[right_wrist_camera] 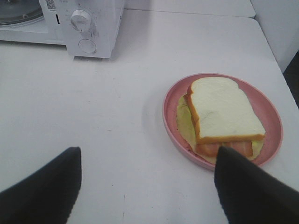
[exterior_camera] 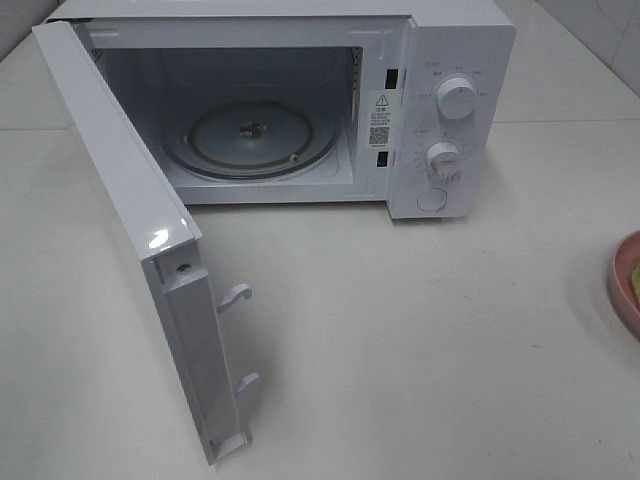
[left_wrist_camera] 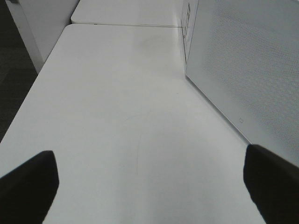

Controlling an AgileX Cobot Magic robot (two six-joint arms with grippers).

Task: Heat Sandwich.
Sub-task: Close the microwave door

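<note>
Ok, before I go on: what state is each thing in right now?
Microwave door: swung fully open.
Microwave cavity: empty, glass turntable bare.
Sandwich: on the pink plate, on the table, outside the microwave.
Left gripper: open, empty.
Right gripper: open, empty, above the table near the plate.

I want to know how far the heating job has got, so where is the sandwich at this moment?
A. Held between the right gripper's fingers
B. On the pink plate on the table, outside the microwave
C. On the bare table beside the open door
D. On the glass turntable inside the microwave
B: the right wrist view shows the sandwich lying on the pink plate on the table, while the microwave's turntable is bare behind the open door.
</note>
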